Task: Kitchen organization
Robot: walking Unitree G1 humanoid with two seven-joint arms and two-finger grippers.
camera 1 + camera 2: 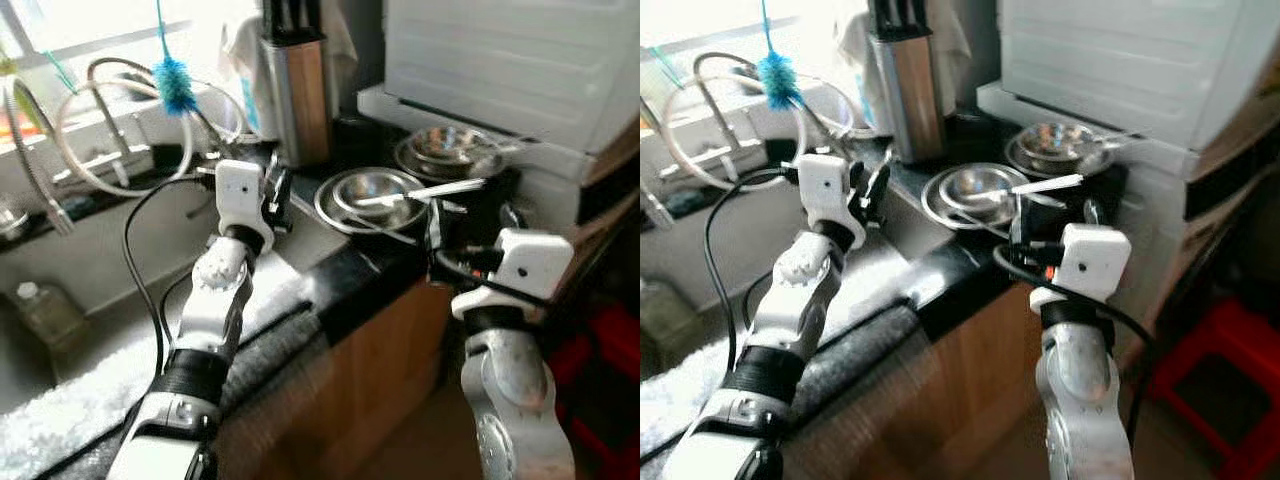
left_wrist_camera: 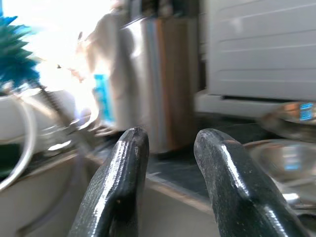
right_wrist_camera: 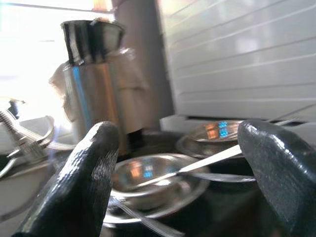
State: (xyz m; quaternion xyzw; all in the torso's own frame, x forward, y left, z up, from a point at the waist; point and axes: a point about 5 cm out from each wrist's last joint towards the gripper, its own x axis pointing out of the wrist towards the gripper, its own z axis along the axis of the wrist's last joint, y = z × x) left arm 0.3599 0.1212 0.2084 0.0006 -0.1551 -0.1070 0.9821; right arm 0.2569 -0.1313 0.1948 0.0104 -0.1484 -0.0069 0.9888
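a: which thing does the next move turn on, and where does it lie?

b: the near steel bowl (image 1: 975, 192) on the dark counter (image 1: 960, 262), with a utensil (image 1: 1025, 188) resting across it. it lies straight ahead of the right gripper (image 3: 187, 168), just beyond the fingertips in the right wrist view.

a: long axis of the utensil?

b: it runs from inside the bowl up and out over the rim toward the robot's right, so the handle end points toward the second steel bowl (image 1: 1055, 145) behind, which sits against the white appliance (image 1: 1120, 60).

a: which arm is nearer?

b: the right. the left gripper (image 2: 170, 148) hovers over the counter edge by the sink (image 1: 90, 250), facing the knife block (image 1: 297, 95); the bowls are off to its right side.

a: state of the grippers?

b: right: fingers spread wide, holding nothing. left: fingers parted by a narrow gap, nothing between them.

a: appearance of the bowl?

b: shallow, polished steel with a broad flat rim, reflective; a fork-like piece (image 3: 138, 217) lies by its near rim. judged slippery, so the thin rim or utensil handle seems the likelier grasp.
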